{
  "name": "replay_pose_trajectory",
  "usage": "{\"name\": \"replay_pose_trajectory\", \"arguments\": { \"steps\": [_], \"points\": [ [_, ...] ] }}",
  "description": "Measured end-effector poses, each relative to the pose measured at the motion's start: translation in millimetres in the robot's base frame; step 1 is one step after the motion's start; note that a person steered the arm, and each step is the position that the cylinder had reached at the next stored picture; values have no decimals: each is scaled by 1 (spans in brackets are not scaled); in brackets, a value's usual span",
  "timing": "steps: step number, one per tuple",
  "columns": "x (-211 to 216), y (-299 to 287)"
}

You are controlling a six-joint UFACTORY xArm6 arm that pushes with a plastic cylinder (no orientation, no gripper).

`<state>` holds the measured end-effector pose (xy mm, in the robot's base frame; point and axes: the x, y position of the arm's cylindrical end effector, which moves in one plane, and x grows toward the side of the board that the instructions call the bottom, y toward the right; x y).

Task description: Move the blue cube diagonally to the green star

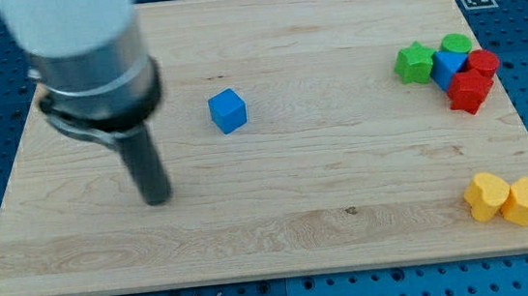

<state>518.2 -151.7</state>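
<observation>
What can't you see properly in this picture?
- Arm: blurred, cut off by the view's top.
- My tip: blurred, left of the blue cube; touching the board is unclear.
- Blue block beside the green star: partly hidden by the red blocks.
- Green block: shape unclear, partly hidden.

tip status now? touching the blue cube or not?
My tip: no gripper, holding nothing, moving, apart from the blue cube, toward the view's left and below it.
</observation>
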Motion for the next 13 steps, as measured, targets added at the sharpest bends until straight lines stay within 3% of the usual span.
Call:
{"name": "replay_pose_trajectory", "arguments": {
  "steps": [1, 2, 4, 5, 6, 7, 9, 10, 11, 13],
  "points": [
    [-55, -47],
    [-96, -28],
    [-75, 128],
    [-79, 135],
    [-114, 99],
    [-151, 121],
    [-67, 241],
    [-62, 268],
    [-106, 261],
    [-105, 201]
  ]
}}
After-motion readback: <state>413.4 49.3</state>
